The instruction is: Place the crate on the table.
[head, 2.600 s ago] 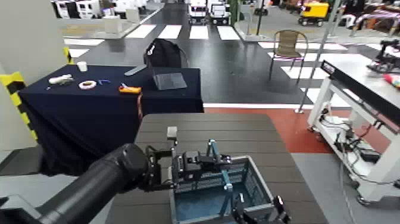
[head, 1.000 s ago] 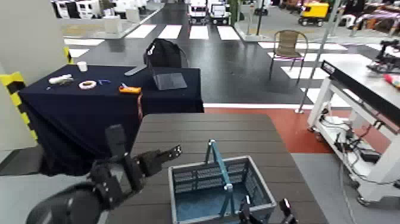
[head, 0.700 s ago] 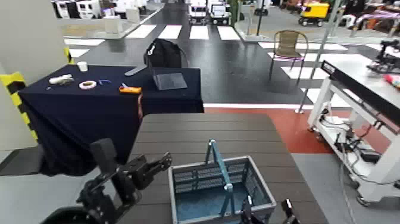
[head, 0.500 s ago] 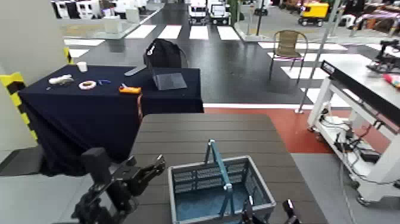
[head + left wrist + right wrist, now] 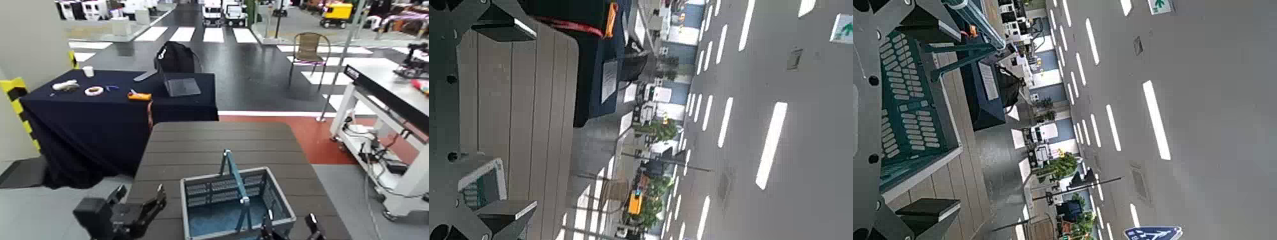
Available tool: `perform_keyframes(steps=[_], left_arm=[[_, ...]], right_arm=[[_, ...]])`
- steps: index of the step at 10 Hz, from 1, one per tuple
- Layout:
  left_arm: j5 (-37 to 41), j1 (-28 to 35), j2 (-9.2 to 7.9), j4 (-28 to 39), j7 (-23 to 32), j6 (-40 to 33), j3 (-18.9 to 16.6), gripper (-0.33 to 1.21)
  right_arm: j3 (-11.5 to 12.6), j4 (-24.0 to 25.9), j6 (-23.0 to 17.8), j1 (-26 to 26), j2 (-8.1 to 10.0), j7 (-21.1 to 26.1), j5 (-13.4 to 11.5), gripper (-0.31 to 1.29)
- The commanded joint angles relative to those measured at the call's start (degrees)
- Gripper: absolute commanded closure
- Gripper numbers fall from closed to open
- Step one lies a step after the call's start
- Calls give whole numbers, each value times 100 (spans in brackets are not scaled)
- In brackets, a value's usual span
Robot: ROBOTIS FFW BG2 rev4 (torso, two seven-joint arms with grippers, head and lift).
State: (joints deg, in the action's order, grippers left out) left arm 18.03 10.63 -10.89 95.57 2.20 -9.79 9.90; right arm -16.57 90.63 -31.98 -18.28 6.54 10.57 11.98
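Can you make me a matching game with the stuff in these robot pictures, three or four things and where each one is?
Things:
1. crate
2. left claw
3. right claw
4. laptop

Places:
A. on the navy-cloth table at the back
B. open, just off the slatted table's left edge, apart from the basket
C. sitting on the near part of the dark slatted table
D. open, at the basket's near right corner, holding nothing

Pairs: 1-C, 2-B, 3-D, 4-A
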Motion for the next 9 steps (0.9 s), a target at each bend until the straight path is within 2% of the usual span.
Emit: perform_keyframes(steps=[1,5,9], left_arm=[[-353,378,-1,32,263,-462,4,12],[-845,747,17,119,545,-849,-76,12],[-1048,809,61,93,580,-1007,-128,12]], right_arm=[[31,86,43,-36,-4,24,-143,13],[58,130,113,-80,-21,24,-152,13],[75,130,148,-80,-21,24,-161,13]])
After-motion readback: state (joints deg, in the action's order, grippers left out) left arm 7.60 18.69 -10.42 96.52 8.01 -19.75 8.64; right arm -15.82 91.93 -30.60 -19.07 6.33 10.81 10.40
